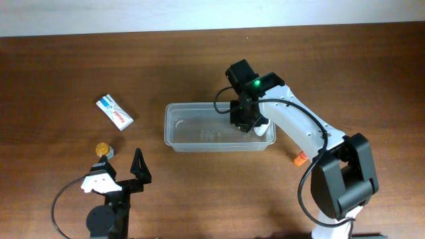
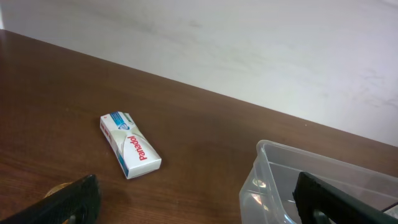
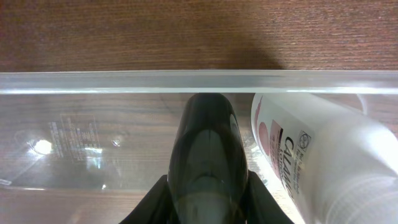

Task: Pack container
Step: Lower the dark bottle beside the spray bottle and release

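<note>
The container (image 1: 192,126) is a clear plastic tub in the middle of the table, and its far wall crosses the right wrist view as the container rim (image 3: 124,82). My right gripper (image 1: 244,121) reaches down into its right half, shut on a dark glossy bottle (image 3: 208,155) that stands between the fingers. Beside it in the tub lies a white calamine bottle (image 3: 317,155). My left gripper (image 1: 119,170) stands open at the front left, with nothing between its black fingers (image 2: 68,202). The container's left corner (image 2: 273,168) shows ahead of it.
A white and blue Panadol box (image 1: 114,111) (image 2: 130,144) lies on the table left of the tub. A small gold-capped bottle (image 1: 102,149) stands just behind the left gripper. An orange-capped item (image 1: 299,158) peeks out beside the right arm.
</note>
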Robot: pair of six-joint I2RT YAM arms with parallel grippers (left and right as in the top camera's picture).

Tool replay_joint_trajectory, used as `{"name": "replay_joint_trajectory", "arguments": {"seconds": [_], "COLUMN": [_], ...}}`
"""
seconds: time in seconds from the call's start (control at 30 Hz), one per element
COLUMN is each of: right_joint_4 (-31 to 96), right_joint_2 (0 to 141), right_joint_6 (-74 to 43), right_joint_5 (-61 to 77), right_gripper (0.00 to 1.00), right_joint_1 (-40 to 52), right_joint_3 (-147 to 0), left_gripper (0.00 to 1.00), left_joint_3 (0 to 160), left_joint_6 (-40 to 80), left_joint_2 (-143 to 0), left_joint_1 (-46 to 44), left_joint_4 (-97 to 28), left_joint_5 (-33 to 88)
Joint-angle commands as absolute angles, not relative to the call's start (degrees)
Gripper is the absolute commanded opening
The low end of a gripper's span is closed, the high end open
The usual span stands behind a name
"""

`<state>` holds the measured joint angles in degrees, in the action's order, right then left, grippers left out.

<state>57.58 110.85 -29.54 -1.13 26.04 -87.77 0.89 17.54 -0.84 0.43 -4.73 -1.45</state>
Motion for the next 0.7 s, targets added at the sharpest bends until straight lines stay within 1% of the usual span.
{"name": "replay_joint_trajectory", "arguments": {"seconds": [0.0, 0.47, 0.57, 0.67], "right_joint_4": [57.58, 55.02, 54.74, 54.46], "right_joint_2": [111.07, 111.07, 111.07, 111.07], "right_joint_6": [-31.03, -32.25, -32.23, -32.23], "right_joint_5": [-2.92, -3.68, -3.68, -3.68], "right_gripper": [0.24, 0.25, 0.4, 0.44], "right_joint_1": [26.57, 26.57, 26.57, 26.57], "right_joint_3": [-86.87, -84.4, -84.4, -84.4], "left_gripper": [0.99, 0.99, 0.99, 0.99], "left_joint_3": [0.54, 0.54, 0.54, 0.54], "left_joint_6": [17.06, 17.06, 17.06, 17.06], "left_joint_2": [-0.3, -0.3, -0.3, -0.3], "left_joint_1": [0.64, 0.64, 0.64, 0.64], "left_joint_4": [-4.73, -4.73, -4.73, -4.73], "left_joint_5": [-0.8, -0.8, -0.8, -0.8]}}
